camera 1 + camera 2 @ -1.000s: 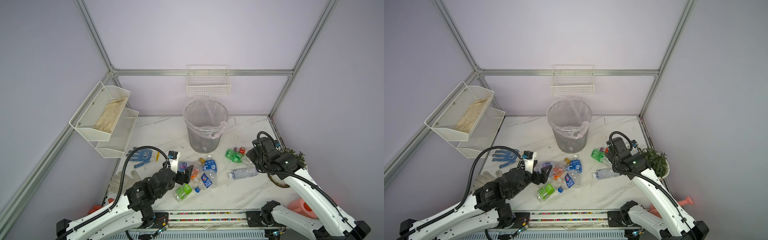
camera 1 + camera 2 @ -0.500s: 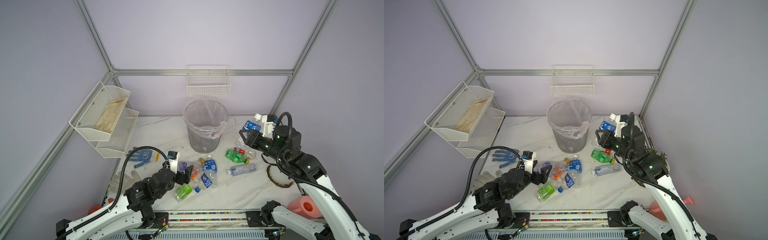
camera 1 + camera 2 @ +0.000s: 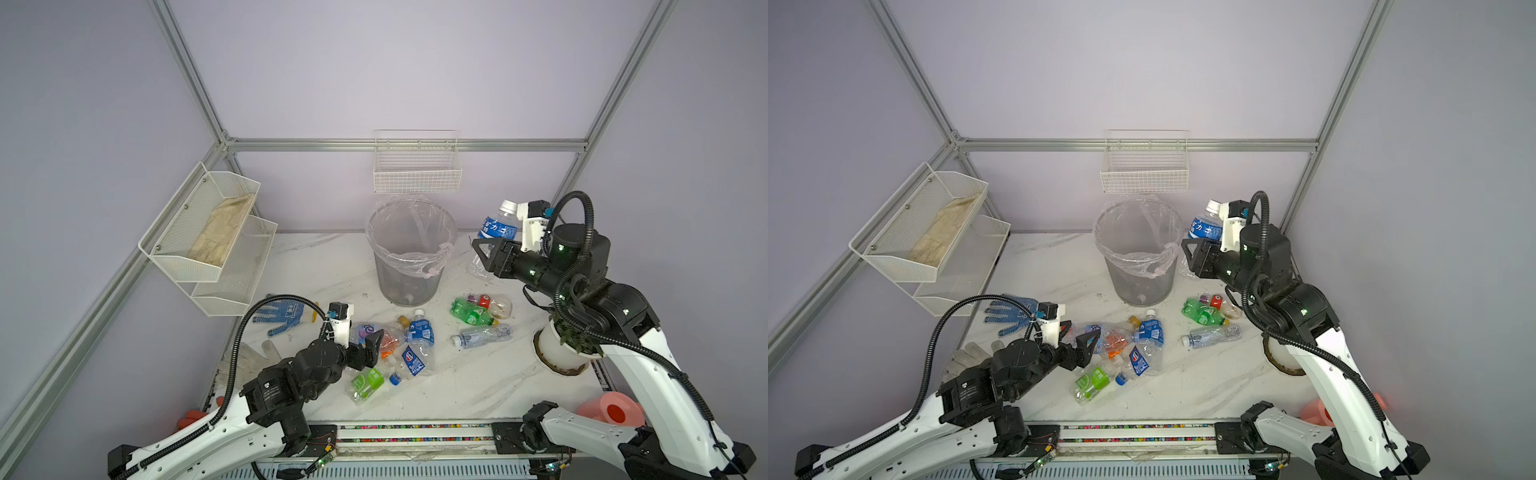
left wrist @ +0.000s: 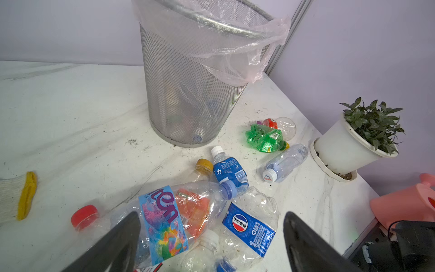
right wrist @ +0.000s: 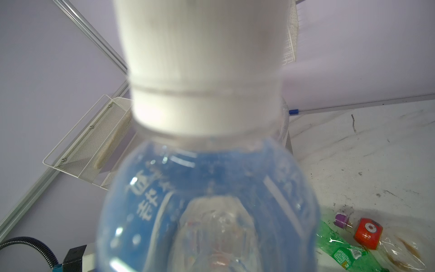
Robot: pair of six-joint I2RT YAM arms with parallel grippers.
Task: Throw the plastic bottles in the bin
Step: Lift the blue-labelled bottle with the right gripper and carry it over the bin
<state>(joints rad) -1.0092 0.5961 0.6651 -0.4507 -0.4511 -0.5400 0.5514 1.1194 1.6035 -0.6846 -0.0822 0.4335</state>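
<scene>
While the right gripper (image 3: 485, 252) is clasping 1 blue-labelled bottle (image 3: 497, 227) beside the bin (image 3: 409, 270), the left gripper (image 3: 368, 343) is hovering, spread wide, over crushed bottles (image 3: 411, 359).

A blue bottle (image 3: 498, 227), white cap up, sat between the right fingers (image 3: 483, 250), beside the grey mesh bin (image 3: 409, 272). Squashed bottles (image 3: 411, 358) lay by the left fingers (image 3: 373, 340).

i'm looking into a small booth: a plain lilac back wall (image 3: 395, 75) with matching side walls (image 3: 83, 145), all matt under soft, even light. aluminium posts (image 3: 187, 70) climb the corners and a rail (image 3: 332, 145) crosses the back. a white wire basket (image 3: 417, 174) hangs off that rail. a two-tier white mesh shelf (image 3: 176, 220) is fixed on the left side of both top views. below is a white marble-look tabletop (image 3: 324, 266), scuffed and speckled.
</scene>
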